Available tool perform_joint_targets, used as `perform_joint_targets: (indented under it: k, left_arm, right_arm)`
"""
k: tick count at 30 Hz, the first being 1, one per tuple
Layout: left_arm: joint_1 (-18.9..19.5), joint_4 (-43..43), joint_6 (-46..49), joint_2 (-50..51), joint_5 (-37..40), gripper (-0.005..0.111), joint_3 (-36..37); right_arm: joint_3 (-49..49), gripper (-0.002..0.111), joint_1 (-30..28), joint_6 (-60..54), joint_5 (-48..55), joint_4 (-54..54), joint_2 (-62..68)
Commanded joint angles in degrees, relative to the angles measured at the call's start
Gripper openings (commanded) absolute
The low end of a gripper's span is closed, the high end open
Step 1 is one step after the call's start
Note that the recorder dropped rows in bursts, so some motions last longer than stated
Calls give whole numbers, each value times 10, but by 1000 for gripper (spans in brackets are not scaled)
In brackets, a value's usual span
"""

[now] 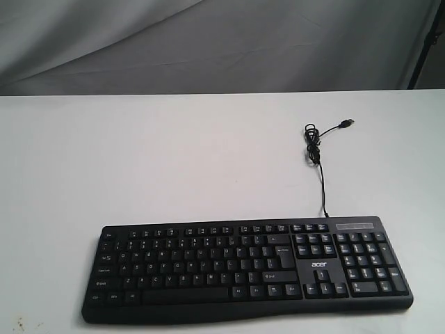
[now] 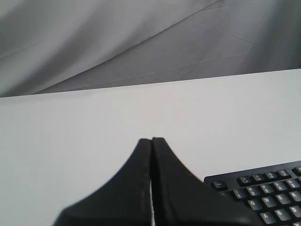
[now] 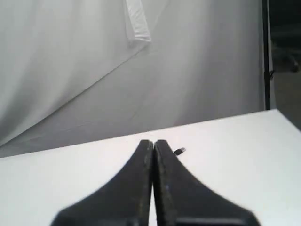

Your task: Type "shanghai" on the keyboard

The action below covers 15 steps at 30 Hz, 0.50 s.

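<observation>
Exterior view: the keyboard lies flat across the lower part of the frame, from lower left of centre almost to the right edge, with its number pad at the right end. It rests on a white table. Its thin USB cable runs up from the back edge to a loose coil right of centre and ends in a USB plug that lies free on the table, connected to nothing. A grey backdrop cloth fills the top. Neither arm shows here.

Left wrist view: the left gripper has its two black fingers pressed together into a single narrow tip, holding nothing. One corner of the keyboard, with its legends readable, sits just beside the gripper; whether the tip is above a key or off the board cannot be told.

Right wrist view: the right gripper is likewise closed on nothing, above bare table. The USB plug shows just past its tip. No keys are in sight.

Handling, as a judgement: the keyboard is a stiff but light plastic board and may skid on the smooth table if pushed sideways. There is no need to grasp it. Each closed tip should press straight down on the middle of one key cap. The keys look close-set, so an off-centre press could catch a neighbour. The limp cable offers no anchoring.
</observation>
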Motion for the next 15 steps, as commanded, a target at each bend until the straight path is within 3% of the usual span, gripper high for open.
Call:
perform_joint_targets:
  k: [1, 7, 12, 15]
  left_arm:
    - [-2, 3, -2, -2, -3, 0, 2]
    - [-2, 3, -2, -2, -3, 0, 2]
    - [-2, 3, -2, -2, -3, 0, 2]
    - [-2, 3, -2, -2, -3, 0, 2]
  right_arm:
    - [-5, 0, 29, -52, 28, 65, 7]
    - [-84, 0, 155, -177, 91, 98, 116]
    - [-159, 0, 269, -173, 88, 59, 273]
    - [-192, 0, 351, -112, 55, -2, 355]
